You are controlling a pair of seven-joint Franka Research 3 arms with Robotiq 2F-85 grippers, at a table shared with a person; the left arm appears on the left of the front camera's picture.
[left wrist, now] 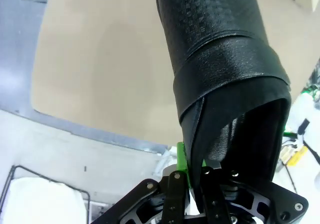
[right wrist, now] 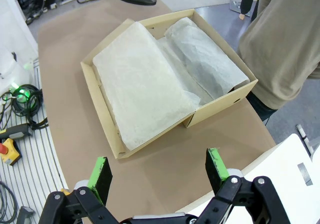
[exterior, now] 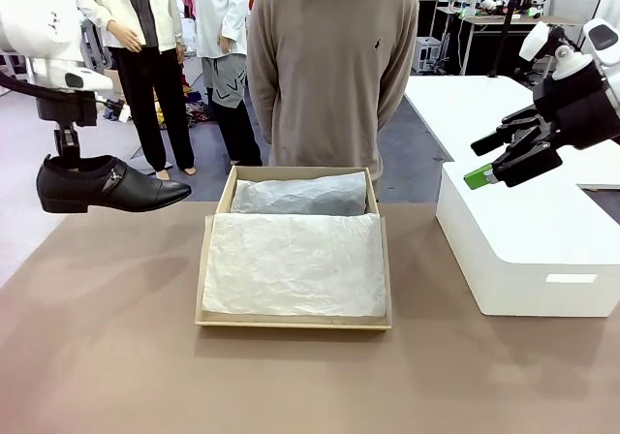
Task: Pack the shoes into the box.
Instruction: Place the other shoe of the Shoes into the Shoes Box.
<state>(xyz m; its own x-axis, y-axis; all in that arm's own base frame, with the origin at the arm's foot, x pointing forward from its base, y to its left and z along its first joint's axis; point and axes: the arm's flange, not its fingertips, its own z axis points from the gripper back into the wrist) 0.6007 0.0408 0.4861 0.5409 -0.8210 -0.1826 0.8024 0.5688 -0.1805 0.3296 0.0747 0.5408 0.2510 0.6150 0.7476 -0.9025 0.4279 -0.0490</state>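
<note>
L tool point(exterior: 66, 148) clamped on shoe point(exterior: 107, 184) heel rim, held above desk point(exterior: 97, 347), left of box point(exterior: 217, 211). R tool point(exterior: 494, 163) wide open, empty, by white block point(exterior: 542, 250).

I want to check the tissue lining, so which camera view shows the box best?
The right wrist view: it looks down into the box, showing walls and white tissue. The front view shows the box flatter, foreshortened. The left wrist view looks past the shoe at the table.
</note>
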